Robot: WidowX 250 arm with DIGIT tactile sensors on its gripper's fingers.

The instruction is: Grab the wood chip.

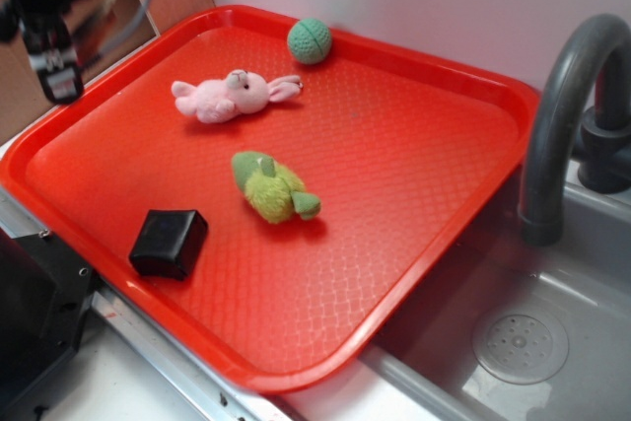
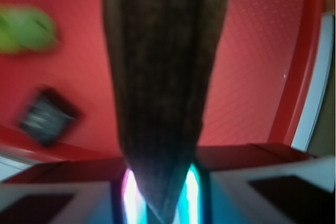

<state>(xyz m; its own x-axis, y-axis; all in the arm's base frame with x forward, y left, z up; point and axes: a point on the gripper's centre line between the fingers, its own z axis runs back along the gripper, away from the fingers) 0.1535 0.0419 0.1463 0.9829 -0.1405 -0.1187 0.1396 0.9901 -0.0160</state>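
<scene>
The thin, streaky grey-brown wood chip (image 2: 164,87) sat clamped between the two fingers of the black robot gripper (image 2: 160,192) — in the wrist view it ran up from the pads and filled the middle of the picture, its pointed end pinched at the bottom. In the exterior view the gripper (image 1: 54,66) hung at the upper left, above the edge of the red plastic tray (image 1: 414,244), and the chip itself could not be made out there. On the tray lay a pink plush bunny (image 1: 232,96), a green knitted ball (image 1: 310,40), a yellow-green plush toy (image 1: 273,186) and a black square box (image 1: 170,243) — all well apart from the gripper. A grey sink (image 1: 552,322) with a dark curved faucet (image 1: 562,115) stood to the right.
</scene>
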